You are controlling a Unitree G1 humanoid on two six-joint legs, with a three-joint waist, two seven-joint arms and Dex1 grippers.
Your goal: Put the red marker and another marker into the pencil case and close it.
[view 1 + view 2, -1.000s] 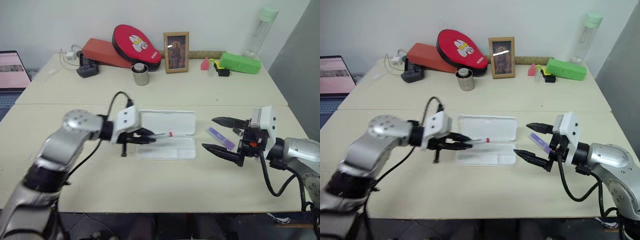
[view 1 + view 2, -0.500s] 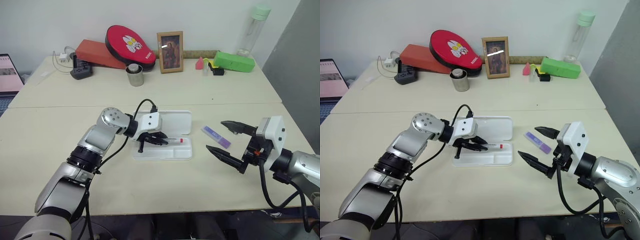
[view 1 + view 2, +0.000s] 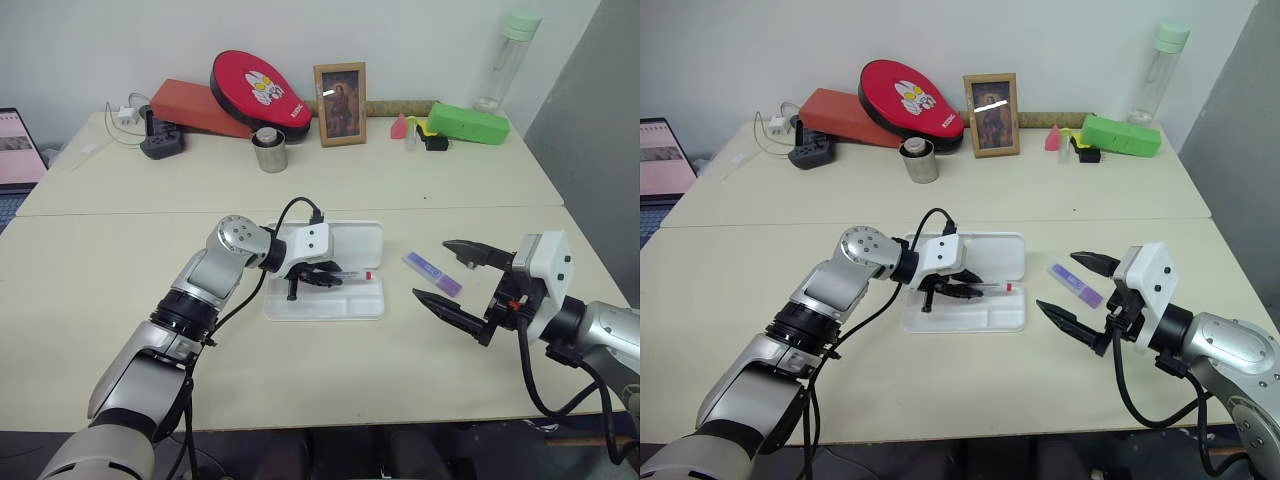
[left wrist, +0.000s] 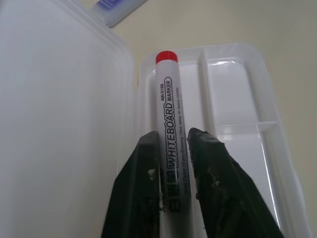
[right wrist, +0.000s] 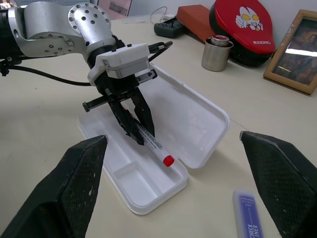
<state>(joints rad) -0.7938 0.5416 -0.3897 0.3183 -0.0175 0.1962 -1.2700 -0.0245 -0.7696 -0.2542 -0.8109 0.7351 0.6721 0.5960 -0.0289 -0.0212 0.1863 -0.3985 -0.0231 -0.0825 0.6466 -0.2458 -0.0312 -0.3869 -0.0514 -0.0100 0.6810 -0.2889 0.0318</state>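
Left gripper [image 4: 173, 148] holds the whiteboard marker [image 4: 168, 124], red cap forward, between barely parted fingers over the long slot of the white pencil case [image 3: 345, 305] tray beside the hinge. Release gently, then lift straight away. Right gripper [image 3: 462, 280] stands spread wide near the purple highlighter [image 3: 430, 272] on the bench [image 3: 300, 370].

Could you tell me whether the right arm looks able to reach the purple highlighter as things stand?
Probably yes: the highlighter lies bare on the table just ahead of the open right pincer, with nothing between them.
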